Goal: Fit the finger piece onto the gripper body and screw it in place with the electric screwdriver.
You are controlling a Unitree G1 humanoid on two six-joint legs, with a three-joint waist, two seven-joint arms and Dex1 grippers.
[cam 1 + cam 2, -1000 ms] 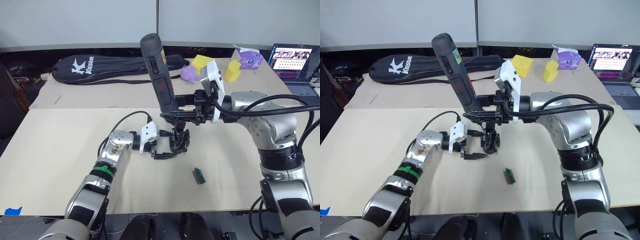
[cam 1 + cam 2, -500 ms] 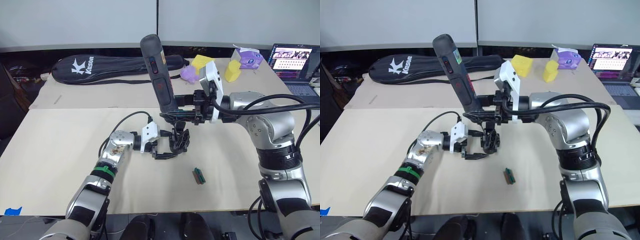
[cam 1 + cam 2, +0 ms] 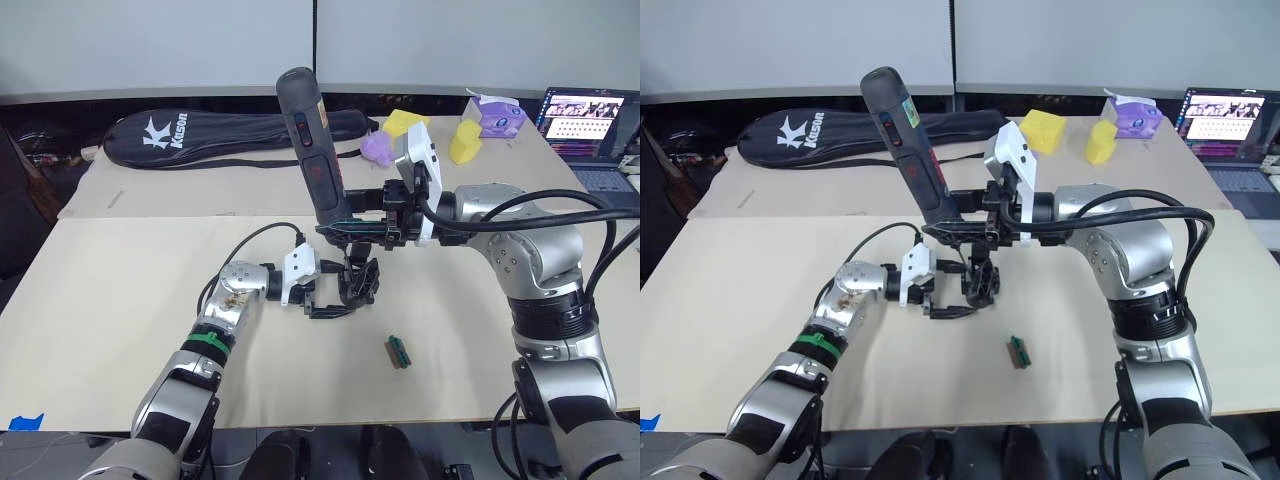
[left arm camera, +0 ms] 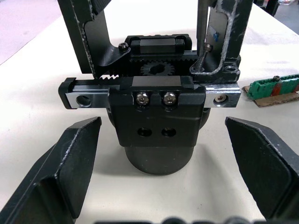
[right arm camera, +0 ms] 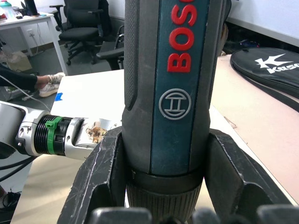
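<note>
Holding my left pincer (image 3: pixel 325 305) spread apart, I have its two fingers (image 4: pixel 63 163) flanking the gripper body (image 4: pixel 156 121) without touching it; a visible gap shows on each side. The gripper body stands on its round base on the counter (image 3: pixel 120 300), near the middle, with two screws seated in its front plate and two empty holes just below them. A small green-and-brown piece (image 3: pixel 397 351) lies on the counter just beside it, toward my right.

Above the body, my right pincer (image 3: pixel 345 228) is clamped on the electric screwdriver (image 3: pixel 315 150), tool near upright and tilted slightly, its bit reaching down into the gripper body's upper frame. The finger piece I cannot separate with certainty from the black parts there.

Judgement: the bit must stay square to the screw head before driving. I should close my left pincer on the body first, since an unbraced body would likely turn under torque.

Beyond lies a black racket bag (image 3: pixel 200 135).
</note>
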